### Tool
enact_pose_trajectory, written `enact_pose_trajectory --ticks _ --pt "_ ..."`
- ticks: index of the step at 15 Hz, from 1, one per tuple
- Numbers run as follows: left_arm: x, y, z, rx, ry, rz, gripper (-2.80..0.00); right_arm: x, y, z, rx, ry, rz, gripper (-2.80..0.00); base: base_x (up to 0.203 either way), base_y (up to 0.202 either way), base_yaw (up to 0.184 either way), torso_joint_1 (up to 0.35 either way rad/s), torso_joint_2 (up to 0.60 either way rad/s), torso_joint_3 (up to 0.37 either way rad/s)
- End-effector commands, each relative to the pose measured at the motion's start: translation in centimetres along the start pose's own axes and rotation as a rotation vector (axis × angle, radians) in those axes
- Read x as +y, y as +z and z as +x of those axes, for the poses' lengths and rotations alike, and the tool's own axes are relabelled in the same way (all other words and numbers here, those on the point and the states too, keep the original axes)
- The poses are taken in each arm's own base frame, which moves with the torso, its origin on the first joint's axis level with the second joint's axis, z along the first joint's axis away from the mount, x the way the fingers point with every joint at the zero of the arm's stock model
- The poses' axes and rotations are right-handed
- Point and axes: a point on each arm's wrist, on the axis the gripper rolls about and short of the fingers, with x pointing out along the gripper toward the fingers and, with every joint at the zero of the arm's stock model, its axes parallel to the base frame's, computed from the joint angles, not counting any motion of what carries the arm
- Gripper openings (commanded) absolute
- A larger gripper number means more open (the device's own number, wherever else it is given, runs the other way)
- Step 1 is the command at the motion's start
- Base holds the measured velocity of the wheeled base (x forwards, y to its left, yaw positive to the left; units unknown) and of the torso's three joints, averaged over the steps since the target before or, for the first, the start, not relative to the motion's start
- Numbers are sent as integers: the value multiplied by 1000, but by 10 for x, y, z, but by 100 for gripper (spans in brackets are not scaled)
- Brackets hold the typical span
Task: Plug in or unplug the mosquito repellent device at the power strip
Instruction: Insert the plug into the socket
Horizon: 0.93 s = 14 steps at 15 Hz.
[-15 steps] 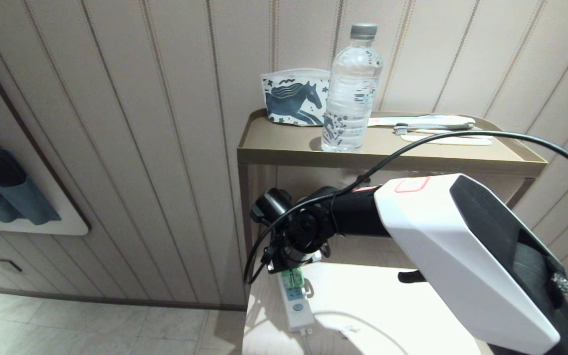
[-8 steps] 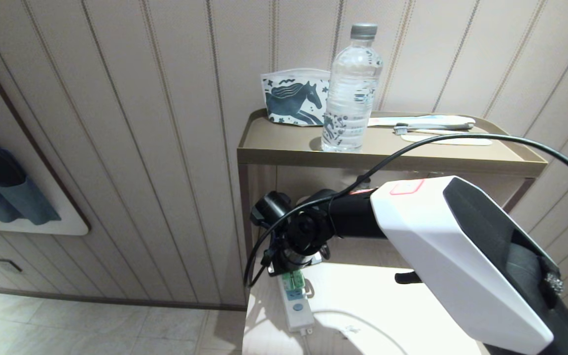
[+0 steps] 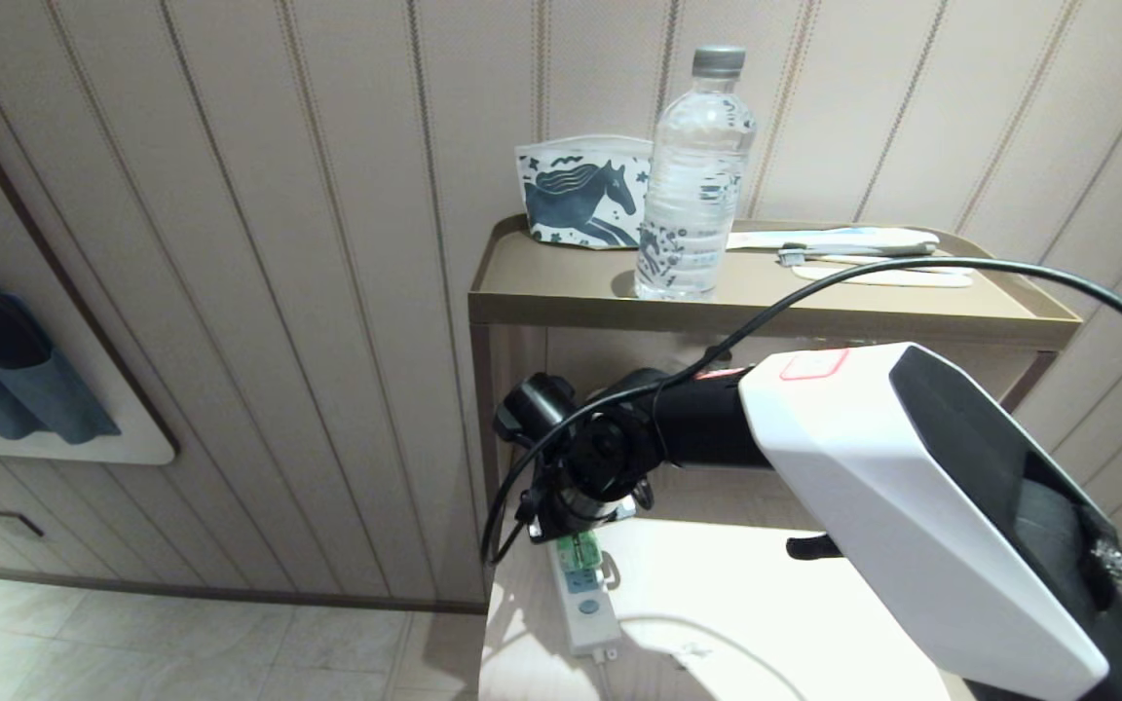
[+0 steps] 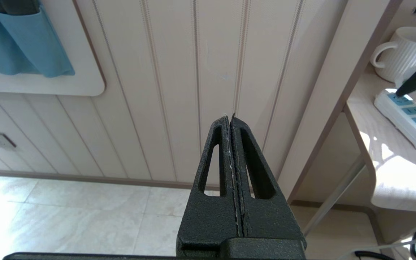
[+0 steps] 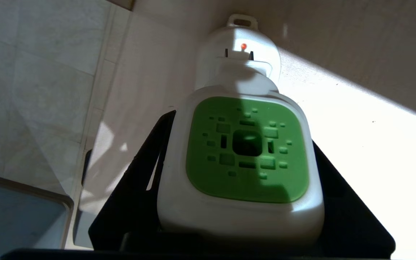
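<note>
The right claw [image 5: 240, 216] grips the mosquito repellent device [image 5: 240, 159] by its white sides, unplugged, above the power strip [image 3: 580, 594] on the low worktop [image 3: 766, 584]. Best to move straight along the prongs, without twisting. The left claw [image 4: 231, 144], clenched and empty, hangs parked at the left.

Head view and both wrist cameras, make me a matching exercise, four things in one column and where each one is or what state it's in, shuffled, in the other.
Things:
1. mosquito repellent device
2. water bottle
3. left gripper
4. power strip

Places or states:
A. standing upright on the brown top shelf
B. fingers pressed together, pointing at the panelled wall, holding nothing
C. lying on the pale lower shelf, cord end toward the camera
D. clamped between the right gripper's black fingers, above the strip

Pairs: 1-D, 2-A, 3-B, 4-C
</note>
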Motion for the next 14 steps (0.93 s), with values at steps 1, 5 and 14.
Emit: enact_pose_trajectory --ticks 1,5,14 --pt "0 0 0 0 0 0 -280 4 2 -14 -22 16 -3 -280 0 0 0 0 0 0" --pt "0 0 0 0 0 0 -280 17 -6 -11 -5 32 -28 -280 0 0 0 0 0 0" --pt "0 0 0 0 0 0 -280 24 -19 6 63 47 -49 -280 0 0 0 0 0 0"
